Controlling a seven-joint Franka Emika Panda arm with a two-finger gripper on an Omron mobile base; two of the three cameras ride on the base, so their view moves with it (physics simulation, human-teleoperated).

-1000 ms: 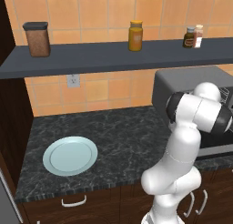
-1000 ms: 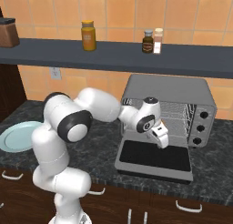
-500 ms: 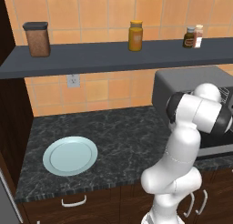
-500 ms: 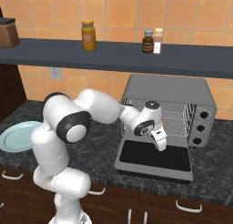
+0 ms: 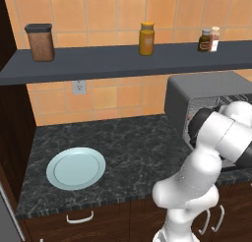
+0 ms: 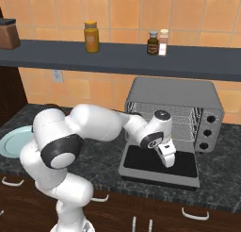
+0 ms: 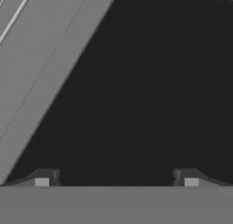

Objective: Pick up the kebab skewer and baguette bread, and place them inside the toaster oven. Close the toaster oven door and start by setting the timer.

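Spread wide and holding nothing, the two-finger tool [image 6: 168,159] is hanging just above the dark glass toaster oven door [image 6: 160,162], which is lying folded down flat on the dark marbled desk [image 5: 128,152]. Going left to right, a round pale blue plate [image 5: 76,167] is sitting bare on the desk, then the boxy grey toaster oven [image 6: 175,108] is standing open, its wire racks showing.

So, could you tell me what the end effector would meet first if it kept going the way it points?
Most likely the dark glass of the open toaster oven door; the open end effector points down at it.
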